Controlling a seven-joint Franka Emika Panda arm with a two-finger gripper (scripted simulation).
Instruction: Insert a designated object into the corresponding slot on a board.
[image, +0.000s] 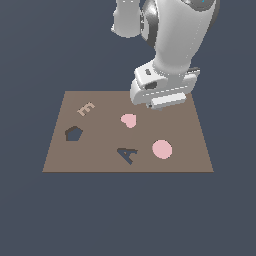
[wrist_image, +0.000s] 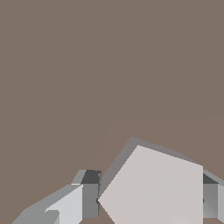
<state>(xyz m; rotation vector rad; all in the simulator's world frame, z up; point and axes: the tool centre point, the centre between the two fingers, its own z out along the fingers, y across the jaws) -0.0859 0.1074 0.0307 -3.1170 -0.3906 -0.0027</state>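
Observation:
The light-grey pentagon block (wrist_image: 153, 188) lies on the brown board (image: 100, 162), seen only in the wrist view. My gripper (wrist_image: 148, 200) straddles it, with one finger (wrist_image: 89, 199) against its corner and the other finger (wrist_image: 211, 200) against its opposite side, shut on it. In the exterior view my hand (image: 162, 90) is low over the board's far edge, right of centre, and hides the block. The dark pentagon slot (image: 73, 133) is on the board toward the exterior view's left, well apart from my hand.
On the board are a pink heart (image: 128, 120) just in front of my hand, a pink disc (image: 162, 149), a dark letter-A cutout (image: 127, 155) and a tan letter-E shape (image: 86, 108). Dark blue floor surrounds the board.

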